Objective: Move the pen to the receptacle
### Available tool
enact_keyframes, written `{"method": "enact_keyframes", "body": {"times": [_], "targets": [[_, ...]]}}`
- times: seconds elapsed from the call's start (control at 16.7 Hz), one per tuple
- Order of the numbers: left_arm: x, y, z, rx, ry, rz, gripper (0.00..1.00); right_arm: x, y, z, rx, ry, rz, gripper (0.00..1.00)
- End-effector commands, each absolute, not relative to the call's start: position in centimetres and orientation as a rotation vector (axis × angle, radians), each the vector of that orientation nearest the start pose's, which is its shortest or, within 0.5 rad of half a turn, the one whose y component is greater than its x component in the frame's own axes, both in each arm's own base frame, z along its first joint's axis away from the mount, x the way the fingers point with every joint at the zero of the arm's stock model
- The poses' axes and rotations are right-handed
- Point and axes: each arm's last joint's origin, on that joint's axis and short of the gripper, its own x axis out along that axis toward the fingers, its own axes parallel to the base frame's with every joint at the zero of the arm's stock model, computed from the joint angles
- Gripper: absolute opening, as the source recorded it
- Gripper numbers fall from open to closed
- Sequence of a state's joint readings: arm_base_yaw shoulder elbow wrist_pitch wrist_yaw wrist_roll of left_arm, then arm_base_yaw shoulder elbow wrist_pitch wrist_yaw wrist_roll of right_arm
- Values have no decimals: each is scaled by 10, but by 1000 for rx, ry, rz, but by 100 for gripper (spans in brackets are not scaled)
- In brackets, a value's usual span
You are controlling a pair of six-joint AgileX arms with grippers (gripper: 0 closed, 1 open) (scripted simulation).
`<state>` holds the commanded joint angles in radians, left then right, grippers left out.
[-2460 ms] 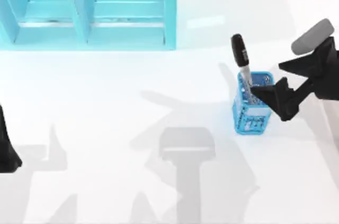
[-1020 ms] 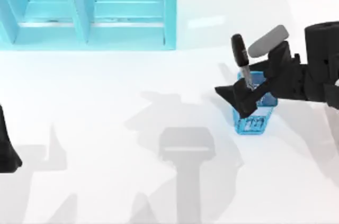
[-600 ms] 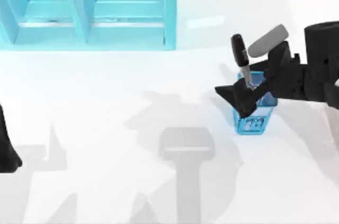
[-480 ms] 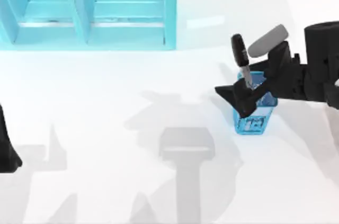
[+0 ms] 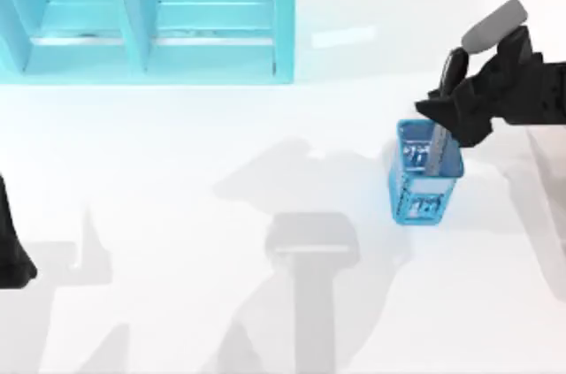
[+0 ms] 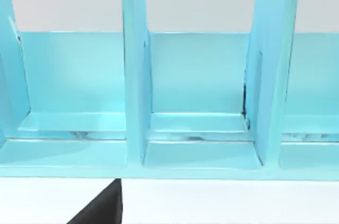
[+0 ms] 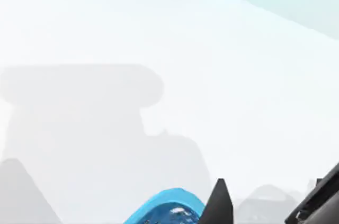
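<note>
At the left edge of the top view, the left end effector (image 5: 11, 259) sits parked, its fingers unreadable. Right of centre stands the blue mesh cup (image 5: 424, 175). Above its rim the right end effector (image 5: 451, 113) has its open fingers around the pen (image 5: 445, 104), still leaning in the cup. The open white surface (image 5: 221, 135) leads toward the blue shelf (image 5: 150, 16), upper left.

One pen (image 5: 439, 140), one mesh cup (image 5: 424, 181), one shelf (image 5: 146, 16)

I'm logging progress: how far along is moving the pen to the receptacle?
Done: the right gripper has reached the pen. Now: the pen is tilted, its tip still in the blue mesh cup. Left: gripping it and carrying it to the receptacle. Left arm parked at the table's left edge.
</note>
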<state>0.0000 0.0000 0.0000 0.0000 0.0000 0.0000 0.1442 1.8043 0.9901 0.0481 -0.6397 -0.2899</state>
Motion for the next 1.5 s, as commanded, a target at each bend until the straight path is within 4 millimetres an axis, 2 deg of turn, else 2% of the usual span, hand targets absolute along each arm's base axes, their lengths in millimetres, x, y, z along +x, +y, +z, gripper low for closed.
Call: {"method": "enact_keyframes", "body": {"times": [0.18,0.36,0.48,0.66,0.96,1.08,1.26,1.5], "targets": [[106,-1,160,0,0,0,100,361,35,194,-76,655,857,0],[106,-1,160,0,0,0,100,351,-1,234,-68,646,850,0],[106,-1,160,0,0,0,100,343,-19,253,-66,632,844,0],[106,-1,160,0,0,0,100,334,-31,267,-65,617,839,0],[106,-1,160,0,0,0,100,334,-30,266,-62,624,841,0],[106,-1,160,0,0,0,100,329,-39,273,-78,639,790,0],[106,-1,160,0,0,0,100,308,-69,294,-100,713,613,0],[106,-1,160,0,0,0,100,259,-107,323,-120,882,317,0]]}}
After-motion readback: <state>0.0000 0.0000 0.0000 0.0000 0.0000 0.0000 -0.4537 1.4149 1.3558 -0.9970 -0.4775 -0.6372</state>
